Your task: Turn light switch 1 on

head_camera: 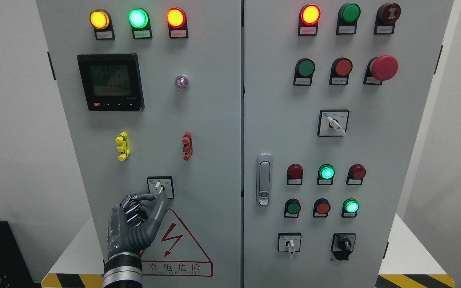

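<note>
The robot's left hand reaches up the cabinet's left door, thumb and forefinger pinched on the white lever of the rotary switch, seemingly ready to twist it on. The switch sits just above the red warning triangle, well below the digital meter. The cabinet stands on a white surface edged with hazard stripes, against pale walls.

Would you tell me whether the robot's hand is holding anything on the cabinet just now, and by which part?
The left hand pinches the rotary switch on the left door, thumb and forefinger closed on the lower end of its small white lever. The right hand is out of view.
</note>
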### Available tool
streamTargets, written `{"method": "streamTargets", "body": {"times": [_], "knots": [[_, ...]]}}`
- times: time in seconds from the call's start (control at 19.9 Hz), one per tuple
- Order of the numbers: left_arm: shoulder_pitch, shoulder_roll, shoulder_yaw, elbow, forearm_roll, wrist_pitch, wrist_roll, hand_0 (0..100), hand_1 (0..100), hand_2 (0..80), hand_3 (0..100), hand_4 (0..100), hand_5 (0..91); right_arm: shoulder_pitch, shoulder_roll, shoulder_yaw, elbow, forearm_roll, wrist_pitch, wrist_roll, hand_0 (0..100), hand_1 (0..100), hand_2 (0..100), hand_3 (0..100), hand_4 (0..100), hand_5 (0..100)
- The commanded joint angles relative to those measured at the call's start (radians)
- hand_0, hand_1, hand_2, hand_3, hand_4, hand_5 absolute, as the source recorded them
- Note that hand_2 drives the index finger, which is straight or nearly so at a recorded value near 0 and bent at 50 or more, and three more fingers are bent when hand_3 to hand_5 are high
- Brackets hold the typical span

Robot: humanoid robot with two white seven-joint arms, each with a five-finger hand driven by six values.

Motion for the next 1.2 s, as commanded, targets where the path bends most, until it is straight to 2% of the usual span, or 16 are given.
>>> {"method": "streamTargets", "body": {"times": [0.0,1.15], "knots": [[-0.006,-0.003,-0.002,0.013,0.0,0.002,0.003,22,68,52.7,92,91,86.8,0.0,0.0,0.0,0.0,0.0,0.0,-0.001,31,0,0,0,0,0],[-0.018,-0.003,-0.003,0.013,-0.001,0.01,0.005,22,67,54.7,93,91,87.1,0.0,0.0,0.0,0.0,0.0,0.0,-0.001,31,0,0,0,0,0]]}}
